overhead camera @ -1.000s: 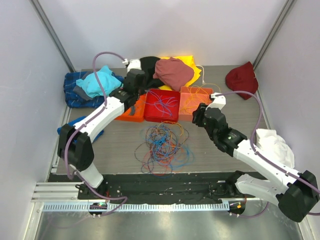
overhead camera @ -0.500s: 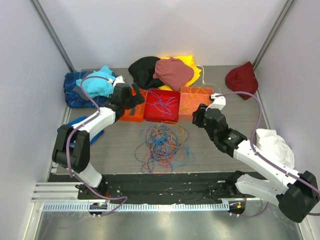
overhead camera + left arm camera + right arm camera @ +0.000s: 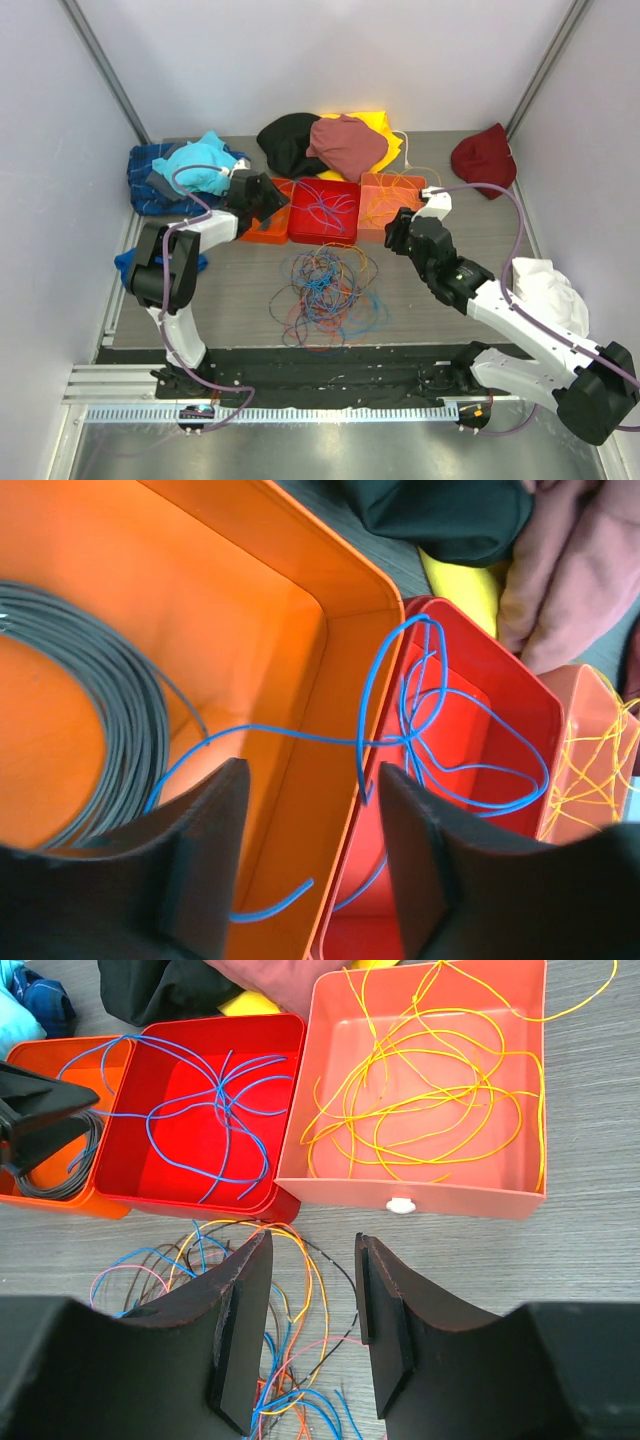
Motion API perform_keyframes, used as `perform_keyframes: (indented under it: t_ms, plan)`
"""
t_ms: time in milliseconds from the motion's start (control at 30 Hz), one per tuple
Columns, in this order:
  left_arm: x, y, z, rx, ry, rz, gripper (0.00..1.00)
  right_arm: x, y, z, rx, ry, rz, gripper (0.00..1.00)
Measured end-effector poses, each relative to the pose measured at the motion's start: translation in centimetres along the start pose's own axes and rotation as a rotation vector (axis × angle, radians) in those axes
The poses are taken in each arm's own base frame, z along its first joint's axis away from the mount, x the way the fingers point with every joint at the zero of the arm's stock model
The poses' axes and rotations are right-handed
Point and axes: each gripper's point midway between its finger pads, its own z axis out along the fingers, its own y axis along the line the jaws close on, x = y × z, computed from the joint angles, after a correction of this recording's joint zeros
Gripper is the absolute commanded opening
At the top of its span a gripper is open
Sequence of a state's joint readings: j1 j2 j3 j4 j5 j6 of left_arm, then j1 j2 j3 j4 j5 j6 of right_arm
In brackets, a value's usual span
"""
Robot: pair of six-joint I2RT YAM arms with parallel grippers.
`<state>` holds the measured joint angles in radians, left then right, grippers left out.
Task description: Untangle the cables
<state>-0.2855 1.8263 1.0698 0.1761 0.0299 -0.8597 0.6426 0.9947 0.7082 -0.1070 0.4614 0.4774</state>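
A loose tangle of cables (image 3: 325,290) in blue, orange, yellow and pink lies on the table in front of three bins. The red bin (image 3: 323,210) holds blue cables (image 3: 215,1100). Yellow cables (image 3: 430,1100) lie in the salmon bin (image 3: 390,198). The orange bin (image 3: 250,610) holds a grey coil (image 3: 110,710), and one blue cable (image 3: 400,720) runs over its wall into the red bin. My left gripper (image 3: 315,850) hangs open over the wall between the orange and red bins, holding nothing. My right gripper (image 3: 315,1330) is open above the tangle's far right edge (image 3: 300,1260), also holding nothing.
Clothes are piled behind the bins: a black cloth (image 3: 288,140), a maroon garment (image 3: 345,145) and a yellow one (image 3: 385,128). A teal cloth (image 3: 195,165) on blue plaid lies back left. A dark red cap (image 3: 483,155) sits back right, a white cloth (image 3: 545,290) at the right.
My left arm has come down, bringing its gripper from near the black cloth to over the orange bin. The right arm has not moved.
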Motion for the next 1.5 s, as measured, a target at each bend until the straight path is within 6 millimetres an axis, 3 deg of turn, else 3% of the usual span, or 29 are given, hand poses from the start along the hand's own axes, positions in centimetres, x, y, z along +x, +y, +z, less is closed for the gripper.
perform_keyframes:
  t_ms: [233,300,433,600,733,867,1033,1167,1267,1300,1500]
  plan:
    - [-0.7,-1.7,0.7,0.063,-0.007,-0.018,0.06,0.0,0.0,0.0,0.000,0.001,0.000,0.46]
    - [-1.0,-2.2,0.7,0.081,-0.015,-0.015,0.01,0.1,0.0,0.1,0.001,0.002,-0.001,0.46]
    - [-1.6,-2.8,0.0,0.096,-0.031,0.005,0.00,0.3,0.0,0.2,0.005,0.010,-0.005,0.46]
    - [-3.6,-5.4,-2.9,0.144,-0.089,0.068,0.00,0.4,0.0,0.2,0.005,0.011,-0.005,0.46]
    - [-5.7,-9.5,-5.9,0.203,-0.155,0.142,0.00,0.4,0.0,0.2,0.005,0.011,-0.005,0.46]
    - [-6.9,-15.2,-8.5,0.265,-0.217,0.257,0.00,0.4,0.0,0.2,0.004,0.010,-0.005,0.46]
    - [-5.3,-19.3,-9.7,0.296,-0.228,0.379,0.00,0.1,0.0,0.1,0.001,0.004,-0.001,0.46]
    - [-2.4,-17.6,-7.3,0.234,-0.157,0.426,0.00,-0.4,0.1,-0.3,-0.007,-0.011,0.007,0.46]
    - [0.0,-14.4,-4.7,0.145,-0.091,0.454,0.00,-0.6,0.0,-0.5,-0.010,-0.020,0.011,0.46]
    - [1.3,-12.3,-3.5,0.092,-0.051,0.471,0.00,-0.6,0.0,-0.5,-0.010,-0.019,0.011,0.46]
    - [3.5,-8.4,-1.6,-0.027,0.022,0.520,0.00,-0.3,-0.2,-0.5,-0.007,-0.014,0.008,0.46]
